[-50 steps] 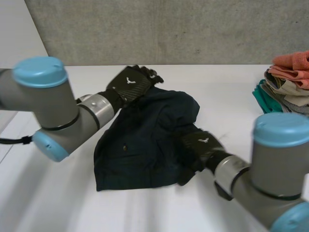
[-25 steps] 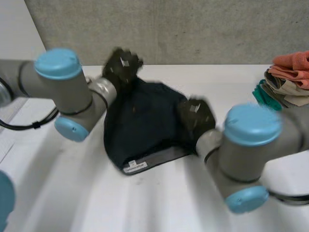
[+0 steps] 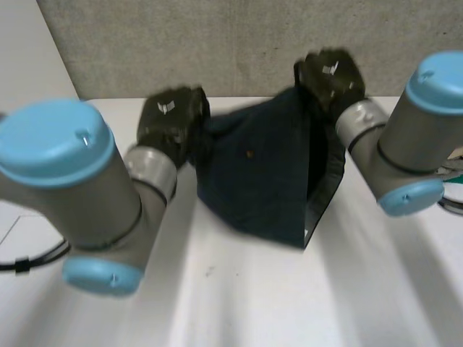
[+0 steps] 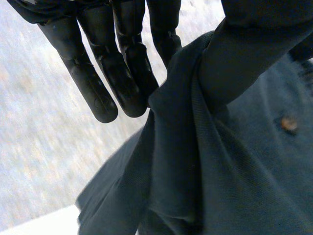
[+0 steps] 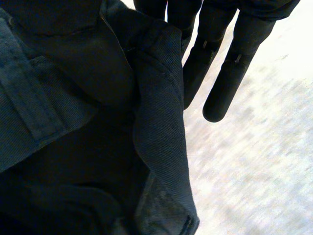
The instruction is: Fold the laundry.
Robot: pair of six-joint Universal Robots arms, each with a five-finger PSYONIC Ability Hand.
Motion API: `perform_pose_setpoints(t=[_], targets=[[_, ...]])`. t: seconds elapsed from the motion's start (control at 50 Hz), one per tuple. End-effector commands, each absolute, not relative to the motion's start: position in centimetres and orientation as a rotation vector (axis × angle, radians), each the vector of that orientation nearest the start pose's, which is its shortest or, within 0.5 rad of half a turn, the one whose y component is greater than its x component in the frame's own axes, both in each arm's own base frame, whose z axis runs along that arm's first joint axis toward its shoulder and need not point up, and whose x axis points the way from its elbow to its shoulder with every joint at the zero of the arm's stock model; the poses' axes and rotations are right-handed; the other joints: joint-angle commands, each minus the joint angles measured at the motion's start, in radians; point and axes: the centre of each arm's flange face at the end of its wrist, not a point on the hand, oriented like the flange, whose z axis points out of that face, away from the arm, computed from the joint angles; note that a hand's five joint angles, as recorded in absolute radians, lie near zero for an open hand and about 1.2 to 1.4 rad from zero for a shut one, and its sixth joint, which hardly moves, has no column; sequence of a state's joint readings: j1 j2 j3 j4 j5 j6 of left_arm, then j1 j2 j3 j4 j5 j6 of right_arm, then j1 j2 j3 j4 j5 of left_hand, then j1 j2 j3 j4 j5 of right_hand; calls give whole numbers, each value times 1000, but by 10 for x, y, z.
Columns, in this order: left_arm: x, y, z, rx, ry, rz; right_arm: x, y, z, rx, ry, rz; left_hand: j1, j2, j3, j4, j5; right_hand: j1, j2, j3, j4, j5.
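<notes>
The left hand point(image 3: 172, 119) pinches 1 upper edge of a dark blue garment point(image 3: 260, 173) between its thumb and straight fingers point(image 4: 95, 90). The right hand point(image 3: 331, 76), held higher, pinches the opposite edge the same way. The garment hangs between the 2 hands, lifted over the white table point(image 3: 239, 296).

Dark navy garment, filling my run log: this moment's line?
left hand: pinches dark navy cloth garment | right hand: pinches it | garment: held up
</notes>
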State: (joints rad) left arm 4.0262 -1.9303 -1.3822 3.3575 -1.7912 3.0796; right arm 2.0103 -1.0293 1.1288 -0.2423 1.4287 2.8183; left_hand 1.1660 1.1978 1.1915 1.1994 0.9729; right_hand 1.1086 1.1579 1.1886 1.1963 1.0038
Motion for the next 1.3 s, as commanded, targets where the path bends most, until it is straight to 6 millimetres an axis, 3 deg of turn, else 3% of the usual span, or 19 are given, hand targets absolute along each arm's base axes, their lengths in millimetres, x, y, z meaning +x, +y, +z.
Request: perform_pose_setpoints(t=[0.02, 0.1, 0.12, 0.18, 0.3, 0.42, 0.6, 0.7, 0.76, 0.84, 0.98, 1.06, 1.08, 1.12, 1.14, 1.16, 1.22, 1.28, 1.3], targets=[[-319, -193, 220, 599, 2603, -2282, 306, -313, 205, -1101, 1969, -2012, -36, -68, -61, -69, -17, 288, 238, 208, 200, 218], [-309, -174, 221, 647, 2628, -2221, 291, -300, 184, -1180, 2115, -1857, -420, -452, -445, -453, -401, -536, -586, -616, -624, -606], [-307, -172, 225, 648, 2625, -2223, 289, -299, 185, -1177, 2131, -1845, -488, -520, -513, -521, -469, -600, -649, -680, -688, -670], [-301, -169, 244, 628, 2587, -2281, 276, -294, 207, -1124, 2164, -1840, -755, -787, -781, -789, -737, -657, -706, -736, -744, -726], [-285, -184, 269, 607, 2435, -2359, 254, -288, 254, -813, 2175, -1855, -832, -864, -858, -866, -814, -683, -732, -763, -771, -753], [-274, -213, 273, 787, 2286, -2343, 239, -275, 268, -554, 2217, -1737, -841, -873, -866, -874, -822, -798, -847, -877, -885, -867], [-291, -264, 229, 1231, 2337, -2267, 229, -240, 235, -396, 2363, -1460, -926, -958, -952, -959, -908, -798, -847, -878, -885, -867], [-313, -300, 205, 1379, 2366, -2269, 233, -238, 217, -373, 2315, -1518, -926, -958, -952, -959, -908, -786, -835, -866, -874, -856], [-319, -317, 192, 1381, 2384, -2255, 235, -241, 212, -348, 2290, -1572, -923, -955, -949, -957, -905, -783, -832, -863, -871, -853], [-328, -338, 171, 1384, 2411, -2224, 251, -248, 185, -358, 2316, -1601, -914, -946, -940, -948, -896, -786, -835, -866, -873, -856], [-336, -355, 145, 1389, 2444, -2190, 275, -261, 158, -415, 2350, -1670, -610, -641, -635, -643, -591, -774, -823, -854, -862, -844], [-339, -354, 140, 1395, 2447, -2186, 285, -273, 136, -491, 2383, -1698, -240, -272, -266, -274, -222, -721, -771, -801, -809, -791], [-339, -354, 139, 1392, 2450, -2184, 288, -280, 129, -502, 2382, -1718, -21, -53, -47, -55, -3, -649, -698, -729, -736, -718], [-339, -354, 139, 1393, 2450, -2183, 291, -286, 127, -506, 2363, -1752, 171, 139, 145, 138, 190, -455, -505, -535, -543, -525], [-339, -354, 139, 1392, 2448, -2185, 293, -289, 127, -504, 2347, -1774, 230, 198, 204, 196, 248, -265, -314, -345, -353, -335], [-339, -355, 141, 1385, 2443, -2190, 294, -294, 130, -489, 2313, -1821, 230, 198, 205, 197, 249, 240, 190, 160, 152, 170], [-338, -356, 145, 1349, 2429, -2194, 295, -301, 141, -466, 2244, -1888, 230, 198, 205, 197, 249, 288, 238, 208, 200, 218], [-333, -359, 165, 1232, 2369, -2221, 294, -301, 168, -477, 2167, -1968, 230, 198, 205, 197, 249, 288, 238, 208, 200, 218], [-331, -360, 175, 1197, 2344, -2239, 293, -299, 186, -489, 2122, -2009, 230, 198, 205, 197, 249, 288, 238, 208, 200, 218]])
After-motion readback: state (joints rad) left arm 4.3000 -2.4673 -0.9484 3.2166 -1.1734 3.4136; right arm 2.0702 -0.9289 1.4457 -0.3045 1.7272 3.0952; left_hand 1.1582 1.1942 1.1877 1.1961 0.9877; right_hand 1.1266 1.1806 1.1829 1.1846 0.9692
